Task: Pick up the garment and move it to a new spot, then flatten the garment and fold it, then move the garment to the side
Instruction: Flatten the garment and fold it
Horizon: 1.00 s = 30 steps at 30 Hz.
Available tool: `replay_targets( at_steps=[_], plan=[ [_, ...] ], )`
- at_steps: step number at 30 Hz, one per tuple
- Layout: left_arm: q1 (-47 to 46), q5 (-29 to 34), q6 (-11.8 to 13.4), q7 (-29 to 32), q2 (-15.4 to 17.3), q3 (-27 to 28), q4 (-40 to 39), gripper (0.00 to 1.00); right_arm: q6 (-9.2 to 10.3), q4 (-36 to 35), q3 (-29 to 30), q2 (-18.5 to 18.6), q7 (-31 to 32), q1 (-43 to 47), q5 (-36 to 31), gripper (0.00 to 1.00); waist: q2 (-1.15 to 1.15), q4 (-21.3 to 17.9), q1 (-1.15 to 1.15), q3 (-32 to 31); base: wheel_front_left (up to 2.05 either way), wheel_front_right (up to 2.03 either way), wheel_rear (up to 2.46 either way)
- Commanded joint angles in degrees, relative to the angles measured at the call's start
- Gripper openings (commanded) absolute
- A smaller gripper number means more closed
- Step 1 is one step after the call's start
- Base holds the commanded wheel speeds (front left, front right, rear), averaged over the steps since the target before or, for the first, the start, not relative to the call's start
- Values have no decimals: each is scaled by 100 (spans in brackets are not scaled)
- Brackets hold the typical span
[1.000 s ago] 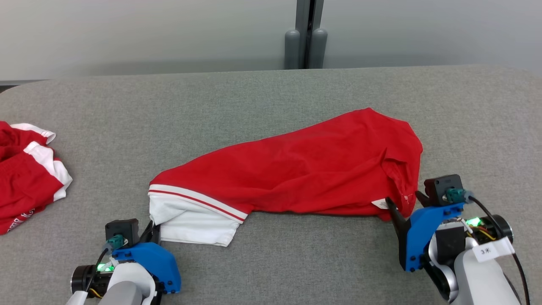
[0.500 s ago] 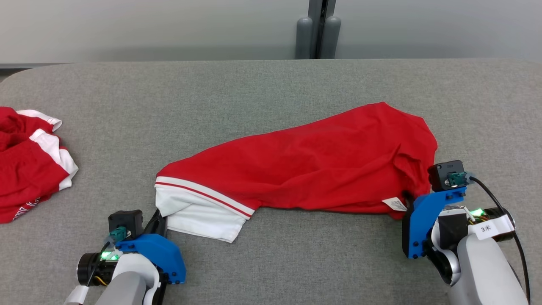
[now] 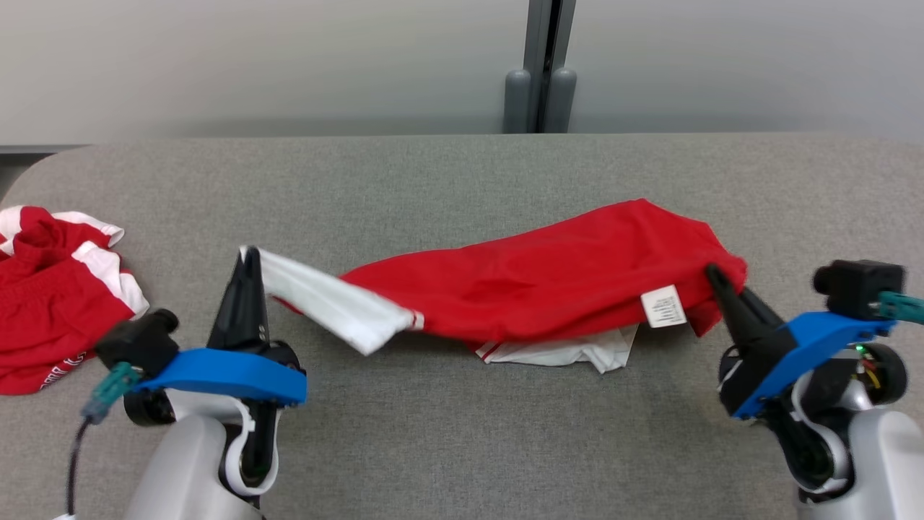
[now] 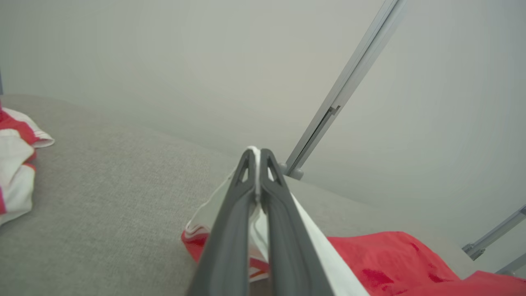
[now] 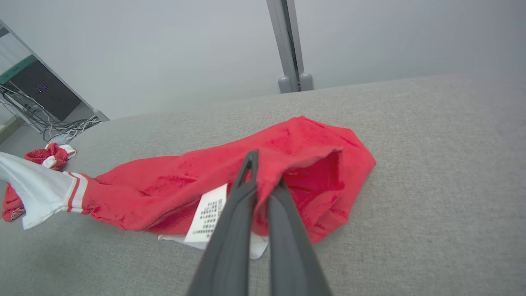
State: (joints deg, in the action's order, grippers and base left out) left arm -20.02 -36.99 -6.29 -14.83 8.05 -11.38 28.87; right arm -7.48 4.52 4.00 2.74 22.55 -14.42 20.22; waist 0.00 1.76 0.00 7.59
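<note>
While the head view looks down on the grey table (image 3: 462, 440), its far edge runs straight below a pale wall and its left corner curves away. Bare cloth lies open on the near side and to the far right. One red garment (image 3: 548, 289) with a white hem stretches across the middle. The left gripper (image 3: 247, 254) is pinched tight on the white end, and the right gripper (image 3: 713, 273) is clamped on the red end beside one white label (image 3: 664, 305). A second red-and-white garment (image 3: 50, 318) lies bunched at the left edge, well apart. That makes two garments and two grippers.

From the left wrist, the left gripper (image 4: 255, 153) has its fingers pressed together with white fabric between them. Red cloth trails away to the right, above open grey surface.

From the right wrist, the right gripper (image 5: 265, 170) is closed on a red fold, the label just left of its fingers. Bare table spreads to the right.
</note>
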Motion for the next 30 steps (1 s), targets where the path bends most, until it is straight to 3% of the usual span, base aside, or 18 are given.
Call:
replay_targets(
  at_steps=[1, 7, 10, 18, 24, 30],
  plan=[
    [50, -30, -35, -33, 0, 42, -131, 0, -3, -86, 39, 27, -21, 72, 58, 0, 0, -23, 0, -37, 0, 0, 0],
    [336, -658, -72, 239, 95, 299, -1971, 0, -3, -1209, 387, 25, 147, 366, 192, 0, 0, -60, 0, -206, 0, 0, 0],
    [292, -922, 83, 688, 197, 390, -3002, 0, -3, -1848, 551, 24, 402, 450, 139, 0, 0, -95, 0, -240, 0, 0, 0],
    [-304, -1377, 443, 1438, 288, 539, -4328, 0, -3, -2787, 660, 52, 950, 210, 152, 0, 0, -173, 0, -113, 0, 0, 0],
    [-1126, -1621, 698, 2005, 420, 607, -4377, 0, -3, -2881, 432, 401, 1311, -451, 363, 0, 0, -299, 0, 285, 0, 0, 0],
    [-2273, -1503, 705, 2106, 664, 763, -3590, 0, -3, -1816, -122, 979, 1028, -1736, 434, 0, 0, -485, 0, 1041, 0, 0, 0]
  ],
)
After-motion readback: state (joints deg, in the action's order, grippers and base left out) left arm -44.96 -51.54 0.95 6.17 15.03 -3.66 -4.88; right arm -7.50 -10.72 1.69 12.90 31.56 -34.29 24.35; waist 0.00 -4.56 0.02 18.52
